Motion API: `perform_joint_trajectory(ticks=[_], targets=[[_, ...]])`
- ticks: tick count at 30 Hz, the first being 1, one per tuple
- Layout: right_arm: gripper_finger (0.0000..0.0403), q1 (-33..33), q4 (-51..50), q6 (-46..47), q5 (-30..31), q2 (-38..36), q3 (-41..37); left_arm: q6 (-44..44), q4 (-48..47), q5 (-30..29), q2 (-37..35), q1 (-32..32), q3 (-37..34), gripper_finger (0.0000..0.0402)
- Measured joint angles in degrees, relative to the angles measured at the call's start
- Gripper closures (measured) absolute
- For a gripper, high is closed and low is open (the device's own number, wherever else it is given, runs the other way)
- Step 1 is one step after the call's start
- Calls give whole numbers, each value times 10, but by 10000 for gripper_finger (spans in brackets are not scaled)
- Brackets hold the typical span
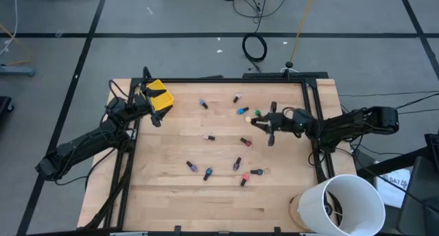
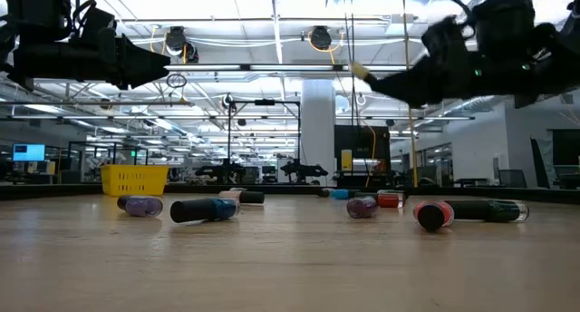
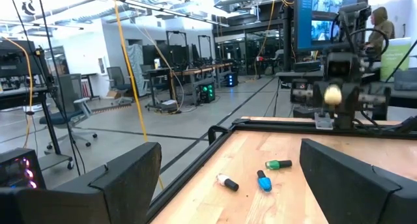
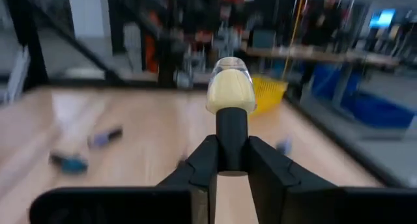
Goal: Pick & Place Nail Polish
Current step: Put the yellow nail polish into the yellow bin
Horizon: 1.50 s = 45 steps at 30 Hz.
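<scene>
One pale cream nail polish bottle with a dark cap [image 4: 229, 94] is clamped by its cap between the closed fingers of the right gripper [image 1: 264, 125], lifted clear of the light wooden table [image 1: 226, 198], well across it from the small yellow plastic bin [image 1: 160, 97]. About ten more small bottles are scattered flat on the boards between gripper and bin. Just beside the bin, the left gripper [image 1: 152, 116] is held wide open and empty. The carrying step appears to be in hand; a level sweep across to the bin, then a release above it, is probably called for.
</scene>
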Motion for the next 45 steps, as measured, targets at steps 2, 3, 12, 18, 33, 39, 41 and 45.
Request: perform_joint_trajectory(ticks=[2,3,12,18,33,39,41,45], targets=[[355,-12,-8,47,-75,0,29,0,0,0,0,0,0,46],[355,-17,-21,79,-127,0,49,0,0,0,0,0,0,46],[355,-18,-120,330,-468,5,214,0,0,0,0,0,0,45],[355,2,-107,404,-498,5,235,0,0,0,0,0,0,46],[355,35,-265,240,-388,39,235,-25,2,1,0,-1,0,46],[355,34,-351,5,-176,76,235,-141,1,11,0,0,0,45],[355,34,-360,-68,-94,94,235,-200,4,15,0,-1,0,46],[355,34,-335,-202,48,130,235,-242,-2,26,0,-1,0,46]])
